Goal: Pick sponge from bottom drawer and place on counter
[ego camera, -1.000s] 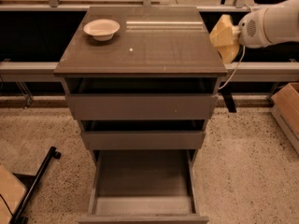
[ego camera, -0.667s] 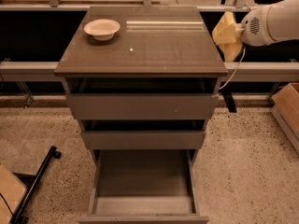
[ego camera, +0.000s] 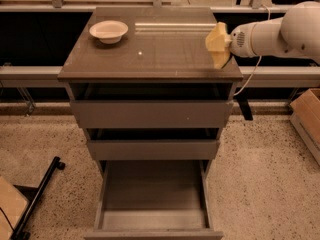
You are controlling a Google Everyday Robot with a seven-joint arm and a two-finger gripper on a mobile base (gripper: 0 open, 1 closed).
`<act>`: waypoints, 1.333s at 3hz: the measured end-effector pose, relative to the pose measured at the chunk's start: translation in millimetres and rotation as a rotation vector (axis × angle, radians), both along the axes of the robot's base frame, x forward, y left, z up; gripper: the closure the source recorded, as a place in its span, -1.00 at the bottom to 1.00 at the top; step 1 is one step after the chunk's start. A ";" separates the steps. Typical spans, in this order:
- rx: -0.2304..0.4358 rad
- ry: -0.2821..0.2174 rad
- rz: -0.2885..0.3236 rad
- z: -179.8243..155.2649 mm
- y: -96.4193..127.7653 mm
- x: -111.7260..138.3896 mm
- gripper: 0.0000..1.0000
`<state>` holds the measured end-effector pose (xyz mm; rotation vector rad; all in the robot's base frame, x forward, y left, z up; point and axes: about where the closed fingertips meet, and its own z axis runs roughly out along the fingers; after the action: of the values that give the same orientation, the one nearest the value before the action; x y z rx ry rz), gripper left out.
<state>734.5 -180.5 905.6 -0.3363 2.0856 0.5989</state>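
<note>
- One bottom drawer (ego camera: 152,196), pulled out at the cabinet's foot.
- Gripper (ego camera: 218,45) over right edge of counter (ego camera: 165,56); grip state cannot be told.
- Sponge: position cannot be told.
- Bowl (ego camera: 108,31) on counter, rear left.

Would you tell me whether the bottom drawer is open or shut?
Open: the bottom drawer is pulled far out from the cabinet, its floor in view. The gripper is over the counter's right edge.

Gripper (ego camera: 218,46) over counter (ego camera: 165,54); btm drawer (ego camera: 152,196) cropped.
</note>
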 end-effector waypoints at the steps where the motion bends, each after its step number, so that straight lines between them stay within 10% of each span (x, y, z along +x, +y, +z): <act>1: 0.028 -0.019 0.036 -16.3 30.9 32.5 1.00; 4: 0.039 -0.126 0.131 -14.4 105.5 105.7 -0.32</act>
<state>840.2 -75.0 891.2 -0.4784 1.9389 0.6776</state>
